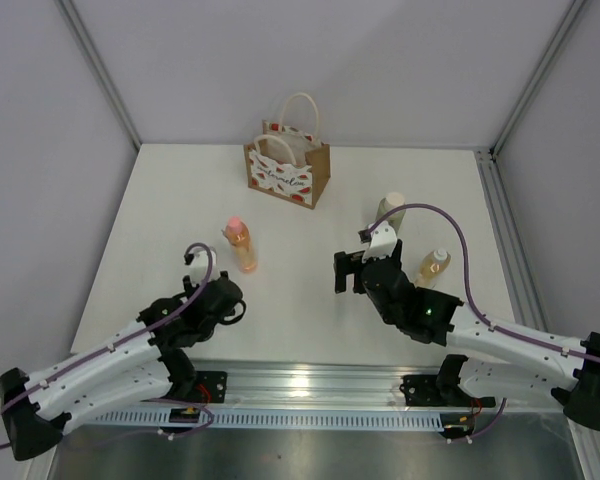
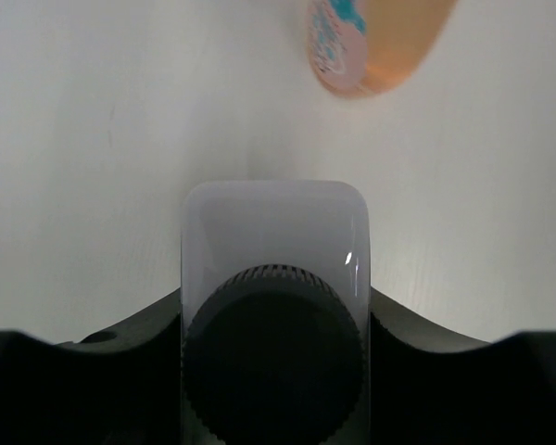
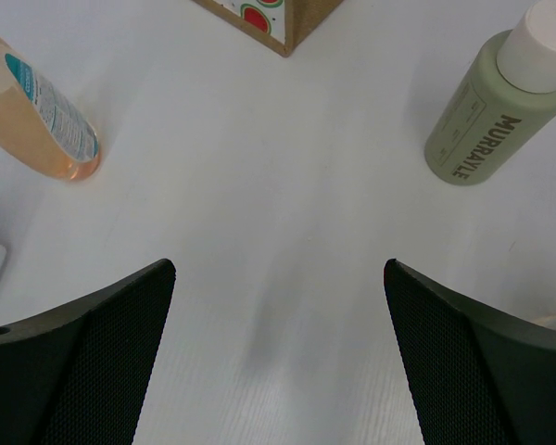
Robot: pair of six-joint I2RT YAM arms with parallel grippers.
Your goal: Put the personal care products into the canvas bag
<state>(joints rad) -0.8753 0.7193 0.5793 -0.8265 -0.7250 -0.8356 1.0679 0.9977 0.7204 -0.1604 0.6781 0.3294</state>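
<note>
Tabletop (image 2: 74,139), jar (image 2: 273,269) in left end effector (image 2: 276,320)

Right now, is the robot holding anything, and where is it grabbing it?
The left gripper holds the jar, squeezing its two clear sides. The right gripper is open and holds nothing.

The left end effector (image 2: 275,304) grips the clear jar (image 2: 274,232) by its sides, black lid (image 2: 273,362) nearest. Far right on the white counter (image 2: 83,139) sits the peach bottle (image 2: 375,42).
</note>
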